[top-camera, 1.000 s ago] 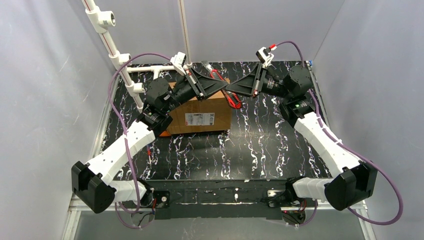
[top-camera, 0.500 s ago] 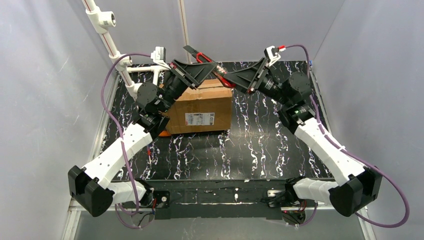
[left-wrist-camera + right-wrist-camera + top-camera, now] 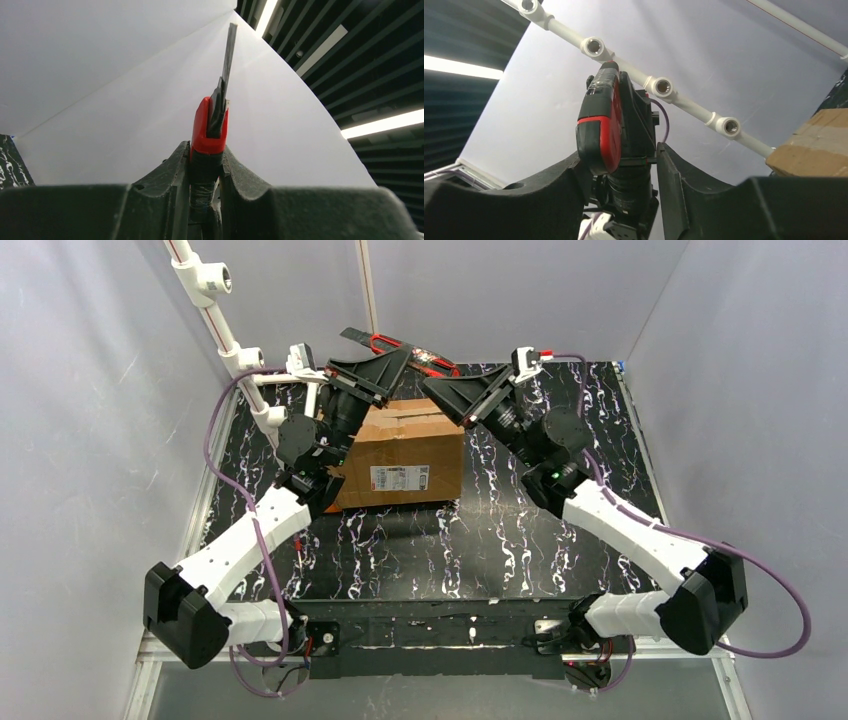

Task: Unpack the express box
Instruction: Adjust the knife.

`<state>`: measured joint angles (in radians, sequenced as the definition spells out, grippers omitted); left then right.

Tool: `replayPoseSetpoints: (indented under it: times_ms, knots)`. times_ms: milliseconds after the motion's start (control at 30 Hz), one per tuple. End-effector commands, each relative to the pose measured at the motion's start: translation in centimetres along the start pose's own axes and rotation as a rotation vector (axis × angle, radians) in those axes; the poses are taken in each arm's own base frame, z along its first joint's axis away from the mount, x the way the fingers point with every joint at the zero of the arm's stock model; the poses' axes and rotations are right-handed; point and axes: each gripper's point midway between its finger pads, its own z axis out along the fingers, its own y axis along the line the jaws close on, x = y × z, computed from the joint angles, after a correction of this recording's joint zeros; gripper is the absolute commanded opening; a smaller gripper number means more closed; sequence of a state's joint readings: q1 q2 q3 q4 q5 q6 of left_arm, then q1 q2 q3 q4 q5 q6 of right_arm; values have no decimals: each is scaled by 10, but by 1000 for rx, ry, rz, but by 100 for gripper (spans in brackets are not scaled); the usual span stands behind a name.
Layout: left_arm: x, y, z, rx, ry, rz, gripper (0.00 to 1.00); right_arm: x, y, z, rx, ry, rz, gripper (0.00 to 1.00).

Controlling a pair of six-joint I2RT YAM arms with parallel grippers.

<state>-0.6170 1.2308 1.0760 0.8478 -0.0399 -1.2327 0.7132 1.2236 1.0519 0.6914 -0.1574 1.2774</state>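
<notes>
The express box [image 3: 405, 445] is a brown taped carton with a white label [image 3: 398, 478], lying at the back left of the table; one of its corners [image 3: 819, 145] shows in the right wrist view. My left gripper [image 3: 388, 362] is raised above the box's far edge, shut on a red and black utility knife [image 3: 405, 346]. The knife's [image 3: 210, 130] blade [image 3: 227, 55] points up and away. My right gripper [image 3: 436, 383] is open, its jaws on either side of the knife's butt end [image 3: 601, 127], with a gap at the right finger [image 3: 669, 175].
A white pipe frame [image 3: 225, 330] stands at the back left, and its fittings [image 3: 659, 87] run across the right wrist view. White walls close in the marbled black table [image 3: 520, 530] on three sides. Something orange [image 3: 326, 506] lies under the left arm by the box.
The left gripper has lifted the knife up and to the left, from beside the box to above its far edge. The right gripper followed leftward and its jaws have widened.
</notes>
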Motion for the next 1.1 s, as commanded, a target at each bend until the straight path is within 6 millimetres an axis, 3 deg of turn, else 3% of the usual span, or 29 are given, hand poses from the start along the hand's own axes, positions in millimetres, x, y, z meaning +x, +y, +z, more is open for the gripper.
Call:
replayPoseSetpoints:
  times_ms: [0,200,367,533,1067]
  knots:
    - [-21,-24,-4,74,-102,-8,0,-15,44,16,-141,-123,15,54]
    - [-25,-21,-7,79,-130,-5,0,-13,40,36,-163,-157,60,56]
    - [-30,-19,-11,82,-162,-3,0,-25,43,35,-193,-235,62,62]
    - [-31,-19,-11,91,-174,-11,0,-30,42,41,-162,-247,56,51]
    - [-33,-16,-14,90,-185,-2,0,-23,40,57,-160,-200,88,47]
